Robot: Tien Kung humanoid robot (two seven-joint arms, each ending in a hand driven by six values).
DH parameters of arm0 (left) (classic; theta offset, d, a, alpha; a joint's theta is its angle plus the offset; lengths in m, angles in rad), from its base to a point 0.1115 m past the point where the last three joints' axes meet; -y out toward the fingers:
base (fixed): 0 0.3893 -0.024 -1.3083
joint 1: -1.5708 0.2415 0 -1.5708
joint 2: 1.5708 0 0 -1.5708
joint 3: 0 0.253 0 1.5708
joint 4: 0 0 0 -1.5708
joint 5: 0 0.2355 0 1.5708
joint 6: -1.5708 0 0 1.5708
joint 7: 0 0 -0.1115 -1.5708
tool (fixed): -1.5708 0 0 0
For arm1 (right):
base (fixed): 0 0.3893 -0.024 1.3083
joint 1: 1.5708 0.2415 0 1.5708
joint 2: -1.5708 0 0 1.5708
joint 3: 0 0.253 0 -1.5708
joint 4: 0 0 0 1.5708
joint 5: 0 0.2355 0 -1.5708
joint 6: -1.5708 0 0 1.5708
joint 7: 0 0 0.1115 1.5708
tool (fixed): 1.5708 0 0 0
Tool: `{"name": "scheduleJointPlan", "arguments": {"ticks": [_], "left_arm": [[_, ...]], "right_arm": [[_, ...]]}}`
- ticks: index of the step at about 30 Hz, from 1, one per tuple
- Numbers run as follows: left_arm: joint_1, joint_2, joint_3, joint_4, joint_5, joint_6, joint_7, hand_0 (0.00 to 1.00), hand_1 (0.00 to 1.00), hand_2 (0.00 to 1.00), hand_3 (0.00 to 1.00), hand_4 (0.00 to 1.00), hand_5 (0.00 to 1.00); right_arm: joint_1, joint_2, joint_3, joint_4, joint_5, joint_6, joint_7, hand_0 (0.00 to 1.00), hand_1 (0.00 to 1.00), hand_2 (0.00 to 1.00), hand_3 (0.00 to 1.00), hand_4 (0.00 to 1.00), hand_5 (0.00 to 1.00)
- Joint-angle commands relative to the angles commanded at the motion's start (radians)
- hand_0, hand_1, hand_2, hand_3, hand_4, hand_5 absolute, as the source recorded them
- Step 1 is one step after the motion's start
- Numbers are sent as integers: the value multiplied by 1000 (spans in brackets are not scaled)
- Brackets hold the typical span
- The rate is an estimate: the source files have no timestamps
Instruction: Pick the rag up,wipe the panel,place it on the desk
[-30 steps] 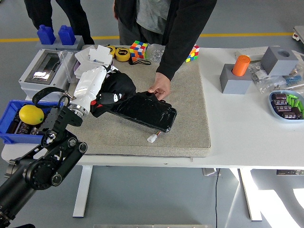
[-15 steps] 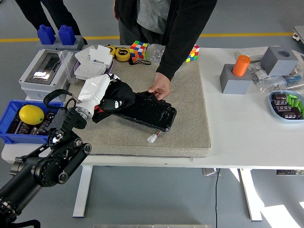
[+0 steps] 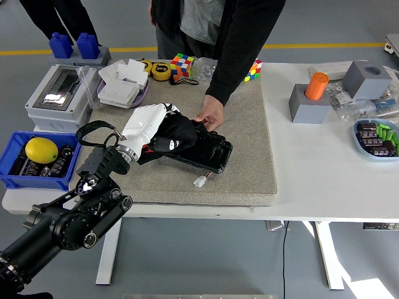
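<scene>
A black panel (image 3: 209,151) lies on the grey mat (image 3: 243,124) near its middle. My left hand (image 3: 163,134), white-backed with black fingers, presses a black rag (image 3: 181,129) onto the panel's left part and is shut on it. A person at the far side holds the panel's far edge with one hand (image 3: 211,115). My left arm (image 3: 81,205) reaches in from the lower left. My right arm does not show.
A blue bin (image 3: 31,177) with a lemon (image 3: 41,150) stands at the left edge, a grey box (image 3: 56,93) behind it. White boxes (image 3: 121,84), tape rolls and puzzle cubes (image 3: 182,63) lie at the mat's far side. A small white connector (image 3: 199,181) lies in front of the panel.
My left hand has slid right with the rag, from the panel's left end onto the panel. The person's hand has stayed on the panel's far edge.
</scene>
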Motion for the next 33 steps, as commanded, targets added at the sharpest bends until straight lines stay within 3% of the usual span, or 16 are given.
{"name": "scheduleJointPlan", "arguments": {"ticks": [20, 25, 33], "left_arm": [[-34, -42, 191, -38, -60, 13, -5, 249, 331, 443, 559, 731, 2], [-41, -49, 177, -23, -52, 15, -6, 249, 331, 443, 559, 731, 2], [-51, -31, 106, 7, -32, 19, -9, 247, 330, 442, 559, 731, 2]], "right_arm": [[-4, 3, 3, 0, -3, 0, 0, 591, 604, 541, 533, 906, 363], [-2, 3, 2, 1, -3, 0, 1, 591, 604, 541, 533, 906, 363], [-5, 6, 9, 0, -6, 1, 1, 591, 604, 541, 532, 906, 363]]}}
